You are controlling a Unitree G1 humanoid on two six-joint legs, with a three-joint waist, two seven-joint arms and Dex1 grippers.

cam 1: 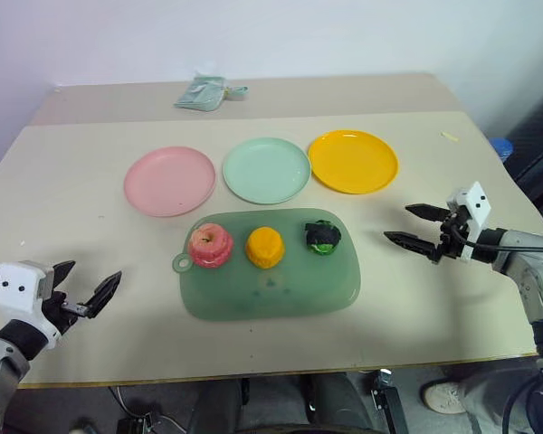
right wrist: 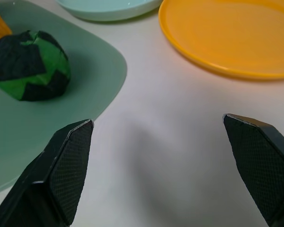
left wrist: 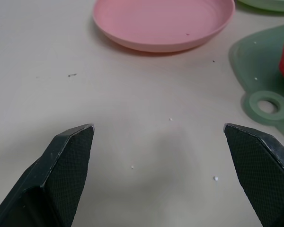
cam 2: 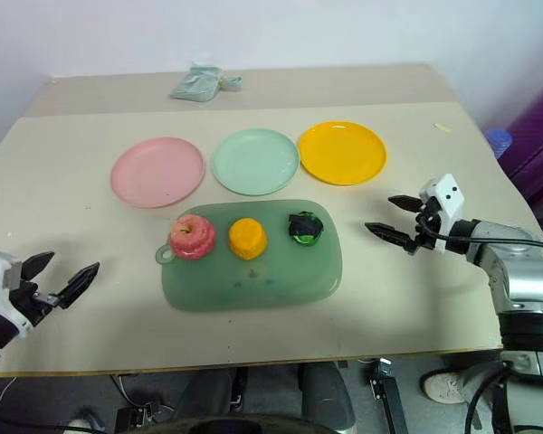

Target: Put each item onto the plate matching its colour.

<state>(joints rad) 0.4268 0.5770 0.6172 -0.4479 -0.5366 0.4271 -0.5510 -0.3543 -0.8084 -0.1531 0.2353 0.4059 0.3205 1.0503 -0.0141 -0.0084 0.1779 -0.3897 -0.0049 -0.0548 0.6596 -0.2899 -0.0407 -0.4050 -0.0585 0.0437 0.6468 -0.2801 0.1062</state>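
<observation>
Your right end effector (cam 1: 414, 225) and left end effector (cam 1: 83, 291) both stand apart, empty. The green vegetable (cam 1: 323, 237) sits on the board (cam 1: 271, 289) at nine o'clock from the right one; straddle it squarely, then carry it to the mint plate (cam 1: 266, 170).

No text, label, brand, number or sign can be read on anything in these views.

Vegetable (right wrist: 28, 65) green-black patchwork; plates (cam 1: 169, 181) pink, mint, yellow-orange.
</observation>
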